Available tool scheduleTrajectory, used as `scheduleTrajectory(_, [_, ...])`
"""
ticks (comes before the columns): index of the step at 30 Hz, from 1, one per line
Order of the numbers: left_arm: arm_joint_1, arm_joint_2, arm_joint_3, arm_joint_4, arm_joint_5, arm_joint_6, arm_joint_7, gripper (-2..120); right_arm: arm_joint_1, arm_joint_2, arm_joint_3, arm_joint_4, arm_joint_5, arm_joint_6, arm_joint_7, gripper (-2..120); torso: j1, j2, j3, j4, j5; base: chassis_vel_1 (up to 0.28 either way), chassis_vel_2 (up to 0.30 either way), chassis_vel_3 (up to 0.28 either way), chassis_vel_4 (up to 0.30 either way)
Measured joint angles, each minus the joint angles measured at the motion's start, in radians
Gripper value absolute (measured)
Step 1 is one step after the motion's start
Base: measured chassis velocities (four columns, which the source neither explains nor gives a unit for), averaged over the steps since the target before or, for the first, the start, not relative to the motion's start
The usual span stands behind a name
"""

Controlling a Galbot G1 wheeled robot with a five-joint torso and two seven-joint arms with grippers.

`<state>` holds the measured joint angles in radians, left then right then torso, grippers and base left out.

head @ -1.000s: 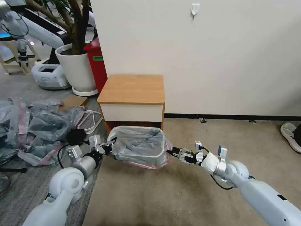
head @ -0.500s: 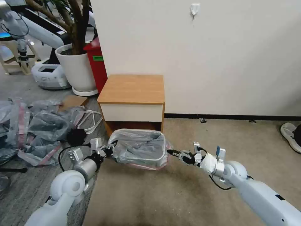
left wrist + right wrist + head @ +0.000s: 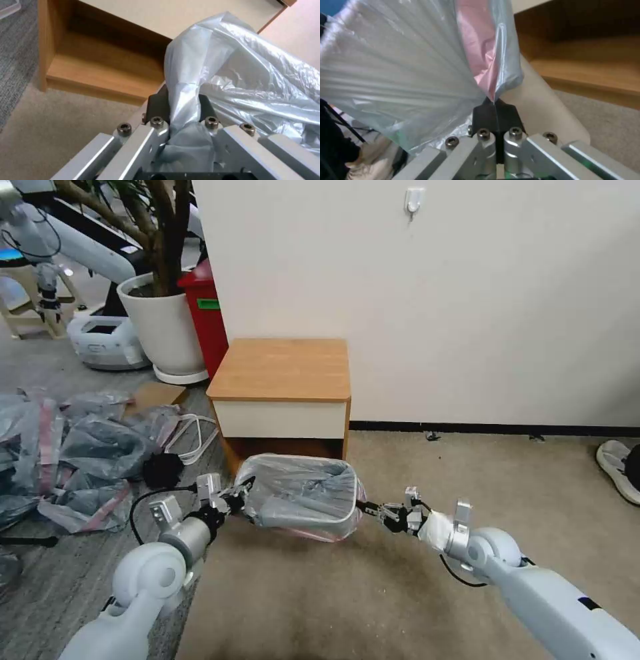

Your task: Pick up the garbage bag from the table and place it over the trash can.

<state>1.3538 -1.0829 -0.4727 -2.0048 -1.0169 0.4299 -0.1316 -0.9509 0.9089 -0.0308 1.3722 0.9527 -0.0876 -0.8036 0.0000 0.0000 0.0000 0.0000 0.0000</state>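
In the last second I've drawn my right arm lower, so the bag [image 3: 303, 493], pinched between left gripper [image 3: 238, 497] and right gripper [image 3: 368, 507], looks seated over the can [image 3: 337, 521]

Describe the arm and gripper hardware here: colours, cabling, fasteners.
Both arms are glossy white with rounded joint housings and a grey metal wrist cylinder. The left gripper and right gripper are bare aluminium frames with socket-head bolts and small black fingers. A black cable loops beside each wrist. White wrap covers the right wrist, and the right forearm bears a small dark mark.
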Motion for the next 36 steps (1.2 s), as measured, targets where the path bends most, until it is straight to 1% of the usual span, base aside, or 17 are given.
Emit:
scheduleTrajectory(7, [-0.005, -0.02, 0.005, 0.0, -0.009, -0.02, -0.001, 6, -0.014, 0.036, -0.002, -0.014, -0.063, 0.011, 0.033, 0, 0.0, 0.0, 0.0, -0.0001, 0.0, 0.0, 0.0, 0.0, 0.0])
scheduleTrajectory(12, [-0.006, -0.036, 0.006, -0.005, -0.038, -0.02, -0.012, 7, -0.014, 0.062, -0.007, -0.03, -0.098, 0.021, 0.051, 0, 0.0, 0.0, 0.0, 0.0, 0.0, 0.0, 0.0, 0.0, 0.0])
scheduleTrajectory(15, [-0.006, -0.037, 0.007, -0.007, -0.044, -0.019, -0.016, 8, -0.013, 0.067, -0.01, -0.033, -0.109, 0.022, 0.056, 0, 0.0, 0.0, 0.0, 0.0, 0.0001, 0.0, 0.0, 0.0, 0.0])
scheduleTrajectory(17, [-0.006, -0.033, 0.007, -0.007, -0.043, -0.011, -0.019, 8, -0.009, 0.072, -0.014, -0.037, -0.138, 0.023, 0.065, 0, 0.0, 0.0, 0.0, 0.0, 0.0, 0.0, 0.0, 0.0, 0.0])
scheduleTrajectory(21, [-0.004, -0.023, 0.008, 0.0, -0.023, 0.001, -0.019, 8, -0.002, 0.059, -0.019, -0.038, -0.165, 0.024, 0.07, 0, 0.0, 0.0, 0.0, 0.0, 0.0, 0.0, 0.0, 0.0, 0.0])
scheduleTrajectory(24, [-0.003, -0.02, 0.01, 0.017, 0.028, 0.006, -0.012, 7, -0.001, 0.041, -0.018, -0.036, -0.166, 0.025, 0.07, 0, 0.0, 0.0, 0.0, 0.0, 0.0, 0.0, 0.0, 0.0, 0.0])
scheduleTrajectory(28, [-0.002, -0.021, 0.012, 0.034, 0.06, 0.006, -0.005, 7, -0.005, 0.028, -0.013, -0.032, -0.167, 0.025, 0.071, 0, 0.0, 0.0, 0.0, 0.0, 0.0, 0.0, 0.0, 0.0, 0.0])
scheduleTrajectory(32, [-0.001, -0.03, 0.006, 0.042, 0.054, 0.006, 0.014, 7, -0.013, 0.023, -0.005, -0.03, -0.175, 0.026, 0.071, 0, 0.0, 0.0, 0.0, 0.0, 0.0, 0.0, 0.0, 0.0, 0.0])
scheduleTrajectory(36, [0.007, -0.031, 0.002, 0.043, 0.049, 0.006, 0.019, 7, -0.022, 0.023, -0.002, -0.029, -0.177, 0.027, 0.071, 0, 0.0, 0.0, 0.0, 0.0, 0.0, 0.0, 0.0, 0.0, 0.0])
